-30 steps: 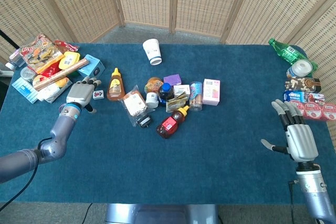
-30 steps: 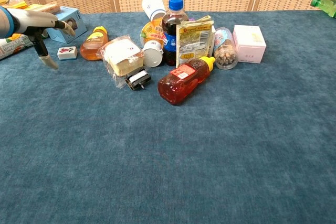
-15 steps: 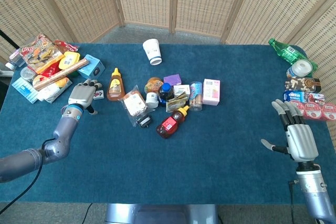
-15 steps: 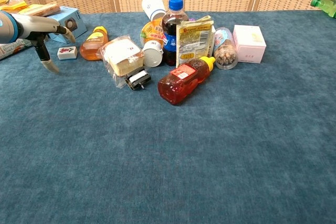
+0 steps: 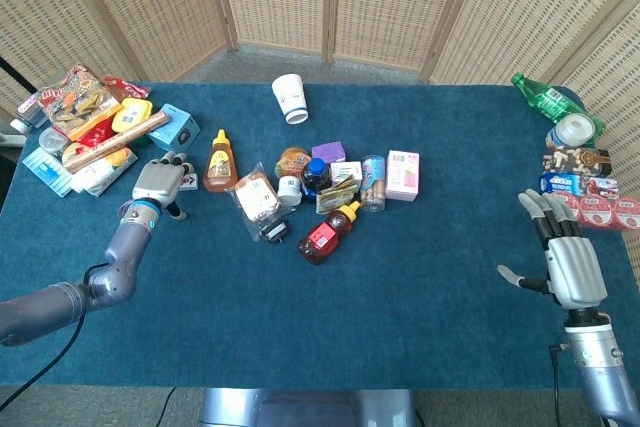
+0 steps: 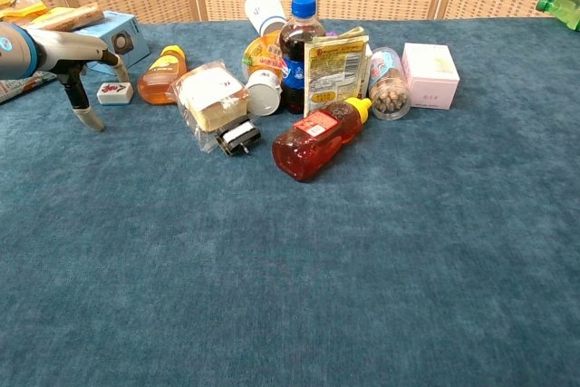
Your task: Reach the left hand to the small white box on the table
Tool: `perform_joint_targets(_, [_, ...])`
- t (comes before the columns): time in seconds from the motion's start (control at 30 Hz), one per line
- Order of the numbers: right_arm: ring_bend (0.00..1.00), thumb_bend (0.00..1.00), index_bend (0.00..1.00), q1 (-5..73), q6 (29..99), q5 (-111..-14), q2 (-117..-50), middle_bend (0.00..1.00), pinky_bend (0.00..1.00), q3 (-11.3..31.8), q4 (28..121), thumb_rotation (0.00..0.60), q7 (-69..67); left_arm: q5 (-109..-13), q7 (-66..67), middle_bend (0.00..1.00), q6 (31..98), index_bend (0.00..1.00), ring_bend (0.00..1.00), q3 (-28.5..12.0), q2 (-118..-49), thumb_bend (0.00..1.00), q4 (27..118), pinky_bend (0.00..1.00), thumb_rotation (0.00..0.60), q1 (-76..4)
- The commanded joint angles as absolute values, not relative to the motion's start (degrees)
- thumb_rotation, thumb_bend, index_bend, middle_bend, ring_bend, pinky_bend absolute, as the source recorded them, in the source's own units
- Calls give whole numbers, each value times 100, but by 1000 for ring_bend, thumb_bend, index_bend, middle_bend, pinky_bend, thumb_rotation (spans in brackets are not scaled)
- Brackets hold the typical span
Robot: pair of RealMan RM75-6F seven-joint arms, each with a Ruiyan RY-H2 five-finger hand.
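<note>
the small white box [image 6: 115, 91] with red print lies flat on the blue bench [image 6: 290, 296], just left of the honey bottle [image 6: 161, 74] and in front of the light blue carton [image 6: 116, 36]. the left robot hand [image 5: 157, 182] is low at the box's left side, empty, fingers apart, one fingertip [image 6: 88, 120] pointing down beside it. far from the honey bottle, the right robot hand [image 5: 566, 262] rests open, holding nothing.

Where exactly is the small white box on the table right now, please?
The small white box lies at the table's left side, between the blue carton and the honey bottle. The left hand is just left of it, fingertips down around it.
</note>
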State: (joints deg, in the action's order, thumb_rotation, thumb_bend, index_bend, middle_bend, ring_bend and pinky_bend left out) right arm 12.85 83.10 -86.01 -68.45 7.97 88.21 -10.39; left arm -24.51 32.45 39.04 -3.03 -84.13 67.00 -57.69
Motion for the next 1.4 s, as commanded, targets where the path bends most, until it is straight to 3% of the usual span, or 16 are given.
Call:
perform_joint_targets(0.03, [0, 0, 0, 1285, 8309, -8601, -6845, 0, 0, 797, 8821, 600, -1034, -2487, 3246, 0, 3918, 297, 0, -293, -8415, 154, 6721, 172, 600, -5773])
perform_joint_targets(0.67, [0, 0, 0, 1278, 8324, -8592, -6843, 0, 0, 809, 8814, 600, -1049, -2666, 3308, 0, 3995, 415, 0, -173, -8294, 159, 6831, 173, 600, -5725])
perform_joint_targets(1.4, [0, 0, 0, 1277, 8326, -8593, -6847, 0, 0, 810, 8830, 600, -1037, -2860, 3457, 0, 4140, 437, 0, 19, -8195, 170, 6919, 179, 600, -5626])
